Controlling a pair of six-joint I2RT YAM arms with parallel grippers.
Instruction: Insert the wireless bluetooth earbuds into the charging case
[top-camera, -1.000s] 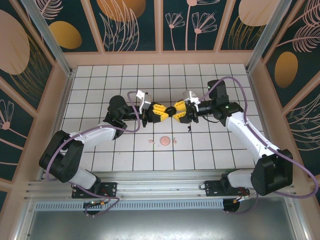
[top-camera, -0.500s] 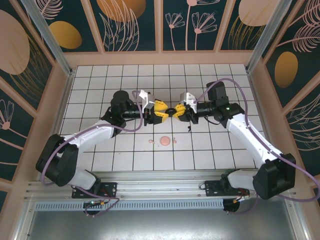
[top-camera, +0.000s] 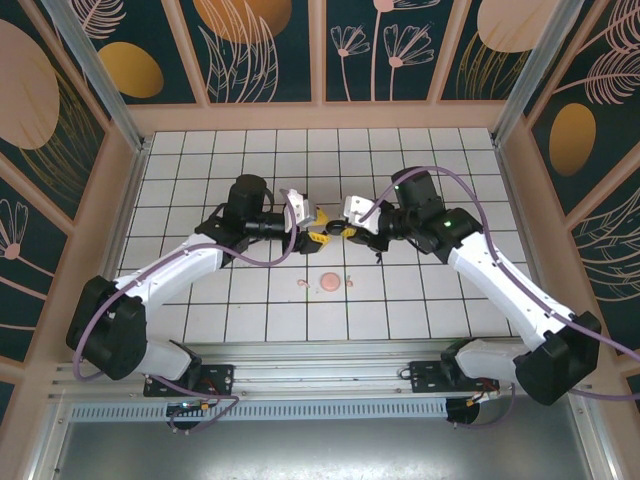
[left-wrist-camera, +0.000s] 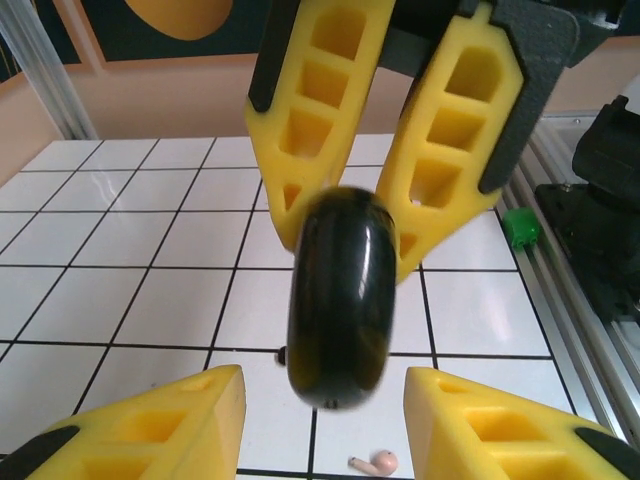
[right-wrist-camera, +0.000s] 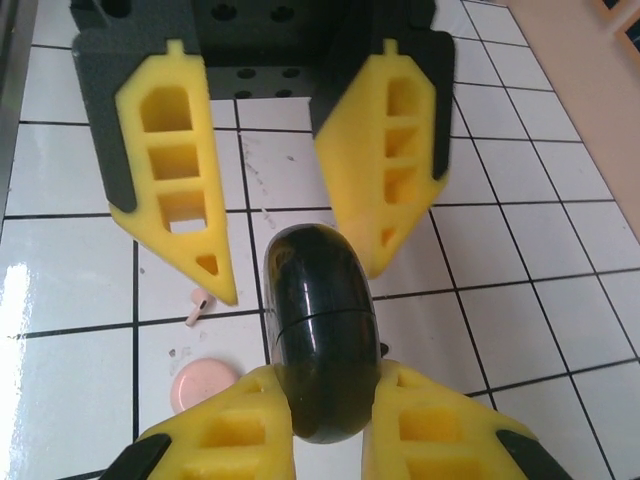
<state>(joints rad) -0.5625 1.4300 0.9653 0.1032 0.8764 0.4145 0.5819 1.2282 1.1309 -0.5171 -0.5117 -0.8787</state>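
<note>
Currently mid-handover: right pincer (right-wrist-camera: 328, 400) clamped on black case (right-wrist-camera: 320, 330) at centre frame, left pincer (left-wrist-camera: 322, 400) apart, flanking it. Pink earbud (left-wrist-camera: 373, 463) lies on tabletop (left-wrist-camera: 100, 240), bottom edge. Next, I reckon: close left pincer on the case, release the right.

From above and behind the arm bases (top-camera: 190, 380) we look down on the whole tiled table (top-camera: 400, 300). Its near edge lies at the bottom of the picture and the far wall (top-camera: 320, 115) at the top; this is our distant view.

On the left wrist we sit very close, looking along the left gripper (left-wrist-camera: 325, 385) toward the right of the scene, with the near rail (left-wrist-camera: 560, 290) at the picture's right edge. On the right wrist we are equally close, looking along the right gripper (right-wrist-camera: 325, 378) toward the left.

The two wrist views face each other across the black case (right-wrist-camera: 320, 330), and both catch the pink earbud (left-wrist-camera: 372, 463) on the tiles below. The overhead view takes in that same spot at mid-table.
</note>
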